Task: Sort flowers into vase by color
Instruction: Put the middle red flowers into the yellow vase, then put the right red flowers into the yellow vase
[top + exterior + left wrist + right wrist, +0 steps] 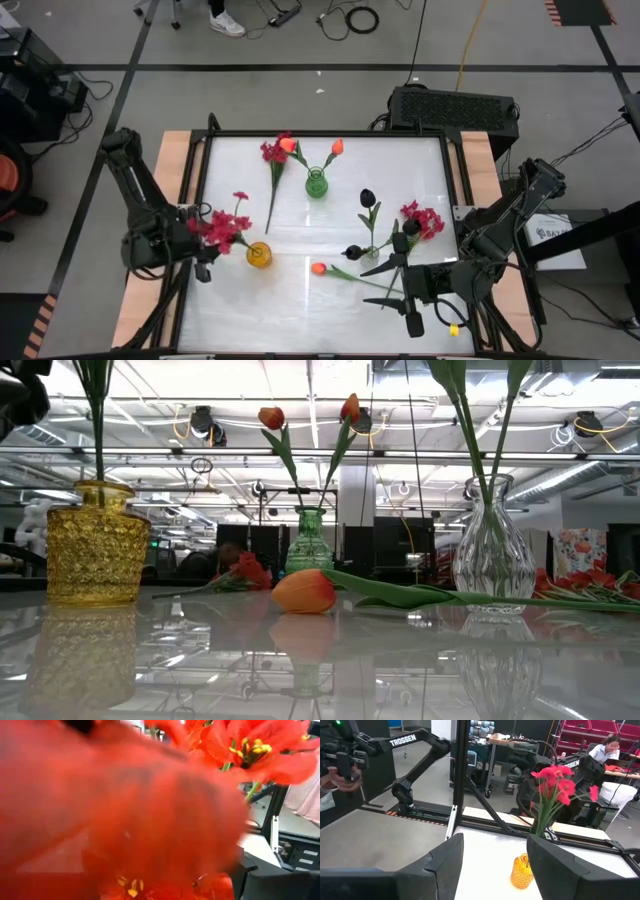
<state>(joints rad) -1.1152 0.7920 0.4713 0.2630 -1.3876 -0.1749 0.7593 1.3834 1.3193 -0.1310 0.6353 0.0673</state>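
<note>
High view shows us pink sprays [225, 228] in the yellow vase [259, 255]; one tulip [319, 268] lies mid-frame; both grippers seem open, empty

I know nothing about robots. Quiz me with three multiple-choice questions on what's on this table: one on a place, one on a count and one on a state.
1. Where is the loose orange tulip?
A. Standing in a vase
B. Lying on the table between the yellow vase and the clear vase
C. Held by a gripper

2. How many vases stand on the table?
A. Two
B. Five
C. Three

3. What state is the right gripper in?
A. Open and empty
B. Shut on a black flower
C. Shut on a vase

Answers:
1. B: the high view shows it flat on the table between those two vases.
2. C: there are three, the yellow vase, the clear vase and a green vase.
3. A: in the right wrist view its fingers stand apart with nothing between them.
</note>
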